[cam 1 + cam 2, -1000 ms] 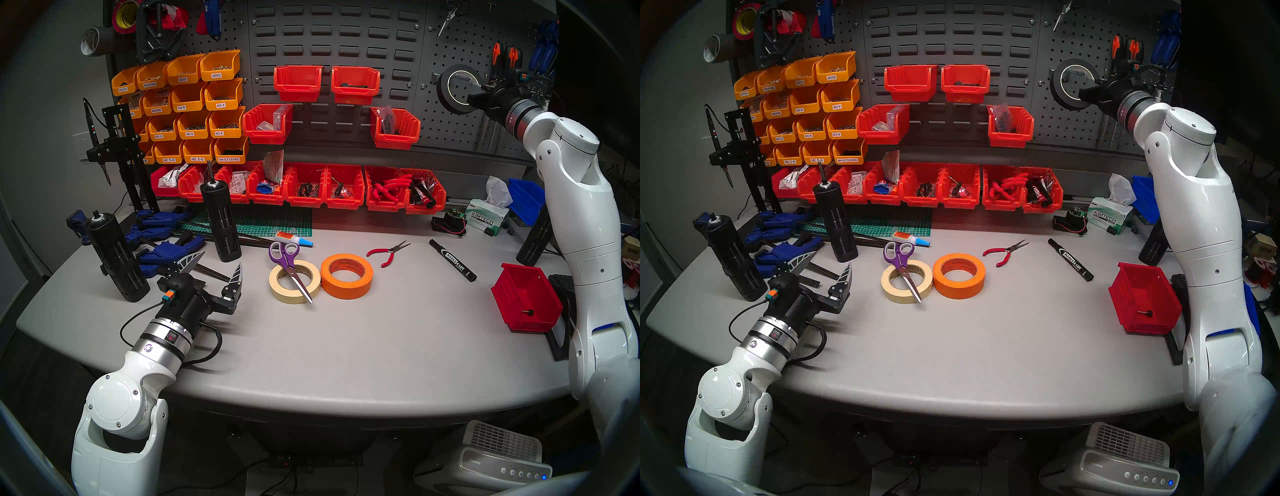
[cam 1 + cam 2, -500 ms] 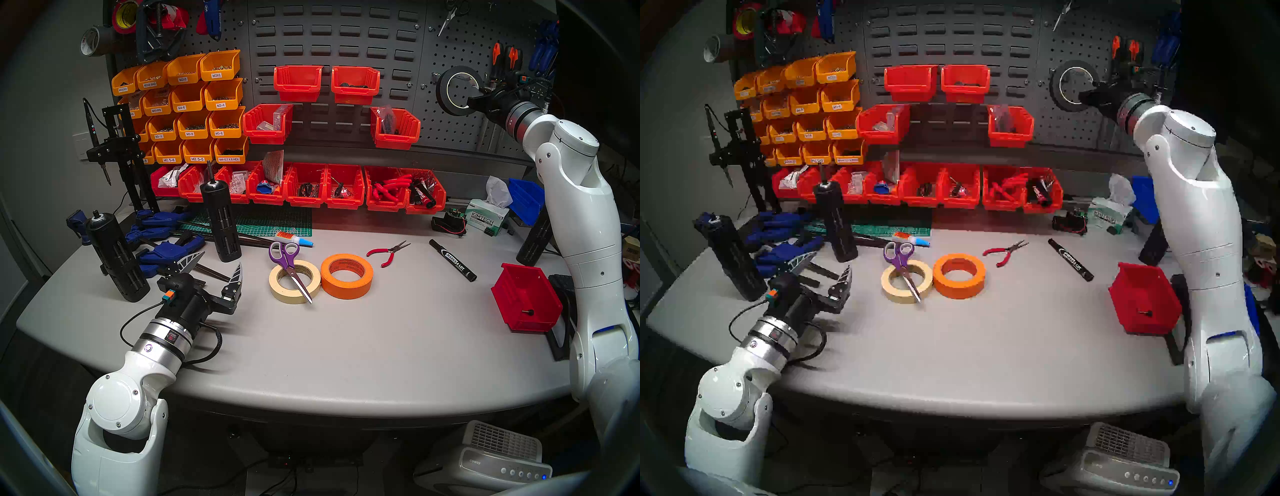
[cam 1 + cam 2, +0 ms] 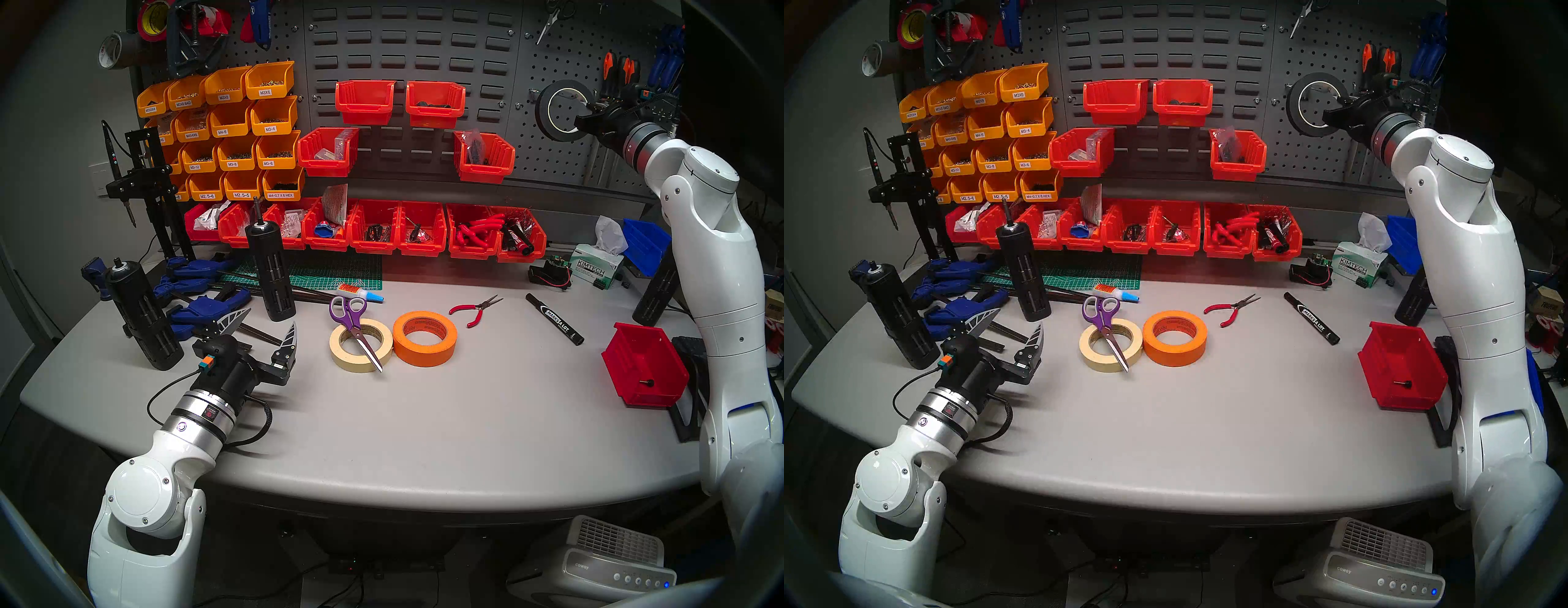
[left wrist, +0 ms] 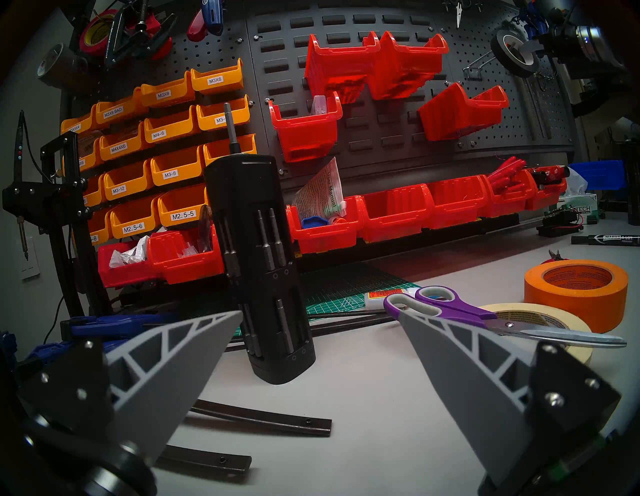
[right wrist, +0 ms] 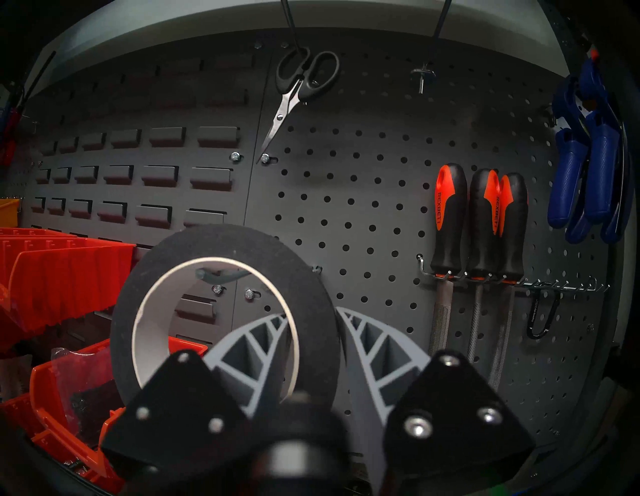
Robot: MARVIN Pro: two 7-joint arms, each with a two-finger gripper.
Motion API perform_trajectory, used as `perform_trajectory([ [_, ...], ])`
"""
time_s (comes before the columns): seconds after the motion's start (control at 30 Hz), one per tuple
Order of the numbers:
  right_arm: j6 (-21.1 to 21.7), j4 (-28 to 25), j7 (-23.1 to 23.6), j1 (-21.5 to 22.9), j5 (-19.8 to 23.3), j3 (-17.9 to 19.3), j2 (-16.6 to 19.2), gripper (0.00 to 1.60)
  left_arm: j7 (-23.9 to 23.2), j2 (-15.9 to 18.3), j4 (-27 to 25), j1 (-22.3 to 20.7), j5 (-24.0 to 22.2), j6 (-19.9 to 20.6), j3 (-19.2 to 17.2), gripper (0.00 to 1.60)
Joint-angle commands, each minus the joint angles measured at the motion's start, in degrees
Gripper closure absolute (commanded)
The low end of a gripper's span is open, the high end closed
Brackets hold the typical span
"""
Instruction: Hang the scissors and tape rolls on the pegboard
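Note:
The black tape roll (image 3: pixel 541 112) (image 5: pixel 225 242) hangs against the right pegboard (image 3: pixel 564 51) (image 5: pixel 363 214), with a hook showing through the top of its hole. My right gripper (image 3: pixel 589 109) (image 5: pixel 311 311) straddles the roll's right wall, one finger inside the hole and one outside. Its jaws are slightly parted, and a thin gap shows beside the outer finger. The purple-handled scissors (image 3: pixel 354 327) (image 4: pixel 460 310) lie across the beige tape roll (image 3: pixel 339 356), beside the orange roll (image 3: pixel 424 356) (image 4: pixel 575 301) at mid-table. My left gripper (image 3: pixel 271 318) (image 4: pixel 320 313) rests open and empty, left of them.
Red pliers (image 3: pixel 475 310), a black marker (image 3: pixel 555 318) and a red bin (image 3: pixel 645 365) lie on the table's right. Black bit holders (image 3: pixel 271 271) and blue clamps (image 3: pixel 203 297) crowd the left. Black-handled scissors (image 5: pixel 304 76) and orange-black files (image 5: pixel 481 218) hang on the pegboard near the roll.
The right gripper's jaws have loosened around the black roll's wall, and the right arm has shifted slightly rightward. The left arm and the things on the table have not moved.

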Motion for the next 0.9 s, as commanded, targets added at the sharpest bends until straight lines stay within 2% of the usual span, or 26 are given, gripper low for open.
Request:
perform_trajectory([
  [0.0,-0.1,-1.87,0.13,1.15,0.14,1.69,1.18,0.93,-0.04,-0.02,-0.77,-0.04,0.0,-0.34,0.12,0.0],
  [0.03,-0.14,-1.4,0.19,1.39,-0.07,1.39,1.24,1.07,-0.04,-0.02,-0.77,-0.04,0.0,-0.34,0.12,0.0],
  [0.07,-0.17,-1.04,0.22,1.6,-0.19,1.16,1.21,1.14,-0.04,-0.02,-0.77,-0.04,0.0,-0.35,0.12,0.0],
  [0.17,-0.21,-0.22,0.09,2.11,-0.46,0.59,0.91,1.26,-0.04,-0.02,-0.78,-0.04,0.0,-0.35,0.12,0.0],
  [0.2,-0.27,0.01,0.13,2.25,-0.53,0.41,0.86,1.6,-0.04,-0.02,-0.77,-0.04,0.0,-0.35,0.12,0.0],
  [0.67,-0.88,3.32,-1.07,7.3,-2.53,-2.64,-1.65,1.6,-0.05,-0.01,-0.75,-0.07,0.0,-0.31,0.12,0.0],
  [0.87,-0.51,5.85,-1.02,9.75,-4.59,-5.55,-2.46,1.6,-0.05,-0.02,-0.75,-0.06,0.0,-0.32,0.12,0.0],
])
